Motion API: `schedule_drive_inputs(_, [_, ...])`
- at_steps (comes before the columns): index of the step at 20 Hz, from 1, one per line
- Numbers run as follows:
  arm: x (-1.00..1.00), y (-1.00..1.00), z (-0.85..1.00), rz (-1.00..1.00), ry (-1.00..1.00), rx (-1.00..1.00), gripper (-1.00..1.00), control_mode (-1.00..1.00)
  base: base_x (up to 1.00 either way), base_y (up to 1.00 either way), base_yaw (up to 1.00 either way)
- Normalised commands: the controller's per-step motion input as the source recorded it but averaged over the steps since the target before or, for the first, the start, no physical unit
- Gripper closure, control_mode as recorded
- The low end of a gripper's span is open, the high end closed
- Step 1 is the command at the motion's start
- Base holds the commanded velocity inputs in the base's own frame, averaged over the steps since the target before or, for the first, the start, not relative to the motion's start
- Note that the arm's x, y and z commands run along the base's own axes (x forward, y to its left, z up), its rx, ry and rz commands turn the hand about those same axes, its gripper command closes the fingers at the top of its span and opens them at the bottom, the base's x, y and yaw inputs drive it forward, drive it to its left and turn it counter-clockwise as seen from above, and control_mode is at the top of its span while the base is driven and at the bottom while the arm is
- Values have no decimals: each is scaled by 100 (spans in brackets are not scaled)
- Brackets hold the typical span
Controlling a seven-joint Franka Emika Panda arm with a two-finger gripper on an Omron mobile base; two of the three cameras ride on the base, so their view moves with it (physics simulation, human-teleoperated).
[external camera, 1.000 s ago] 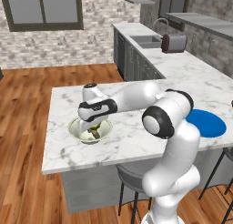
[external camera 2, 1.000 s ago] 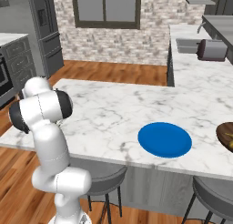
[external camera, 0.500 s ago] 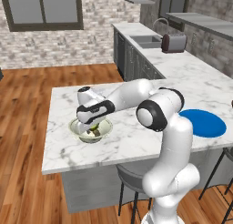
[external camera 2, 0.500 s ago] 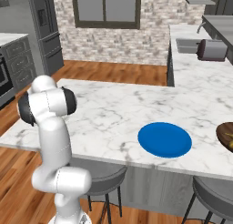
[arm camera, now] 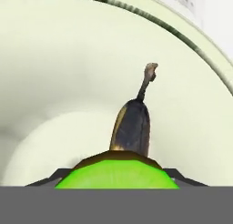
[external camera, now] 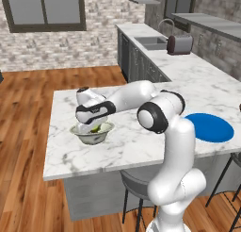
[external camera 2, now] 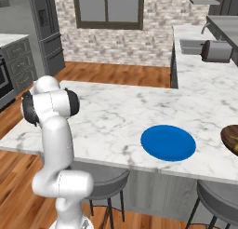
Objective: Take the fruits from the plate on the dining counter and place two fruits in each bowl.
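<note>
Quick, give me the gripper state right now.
Gripper: down in the bowl, fingers either side of the lime; grip cannot be told.

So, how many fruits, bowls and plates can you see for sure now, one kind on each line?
lime: 1, between the jaws, low in the bowl
banana: 1, lying in the same bowl
bowl: 1
plate: 1
Total: 4
The dark brown thing at the counter's edge is cut off, so it is not counted.
</note>
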Motion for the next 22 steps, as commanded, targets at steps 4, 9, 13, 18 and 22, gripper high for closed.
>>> schedule_drive_inputs(4, [-36, 0, 13, -3, 0, 0, -100, -100, 0, 0, 0])
schedule_drive_inputs(9, [-42, -10, 9, -5, 0, 0, -100, -100, 0, 0, 0])
schedule_drive_inputs(13, [-18, -27, 20, -9, 2, 0, -100, -100, 0, 0, 0])
schedule_drive_inputs(18, [-23, -51, 77, -16, 4, 0, -100, -100, 0, 0, 0])
schedule_drive_inputs(22, [-18, -81, 68, -19, 5, 0, -100, -100, 0, 0, 0])
